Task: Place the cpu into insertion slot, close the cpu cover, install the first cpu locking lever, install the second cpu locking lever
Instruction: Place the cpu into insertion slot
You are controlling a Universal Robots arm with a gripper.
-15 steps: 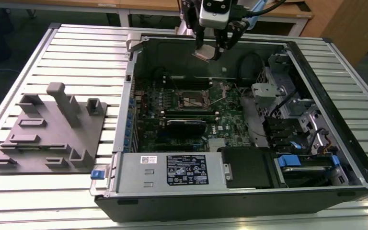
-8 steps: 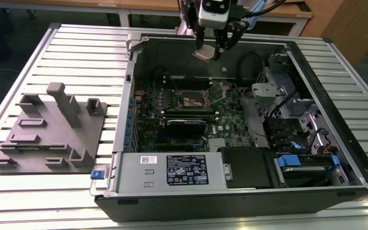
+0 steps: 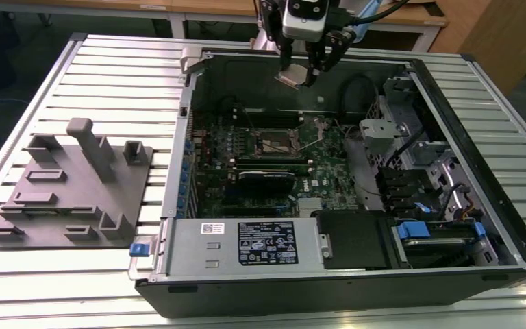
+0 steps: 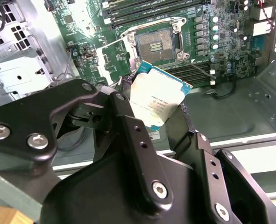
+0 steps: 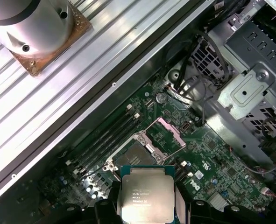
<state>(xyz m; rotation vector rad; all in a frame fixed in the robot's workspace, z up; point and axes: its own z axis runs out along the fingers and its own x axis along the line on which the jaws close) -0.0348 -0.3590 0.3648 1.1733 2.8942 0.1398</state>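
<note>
In the second wrist view, nearest you, the gripper (image 4: pixel 155 119) has its jaws clamped on the edges of the cpu (image 4: pixel 159 95), held clear above the board (image 4: pixel 231 42). Beyond lies the insertion slot (image 4: pixel 154 43), uncovered, with the cpu cover (image 5: pixel 168 131) swung up beside it. In the exterior view, your gripper hangs at twelve o'clock from the insertion slot, inside the open computer case (image 3: pixel 336 291).
</note>
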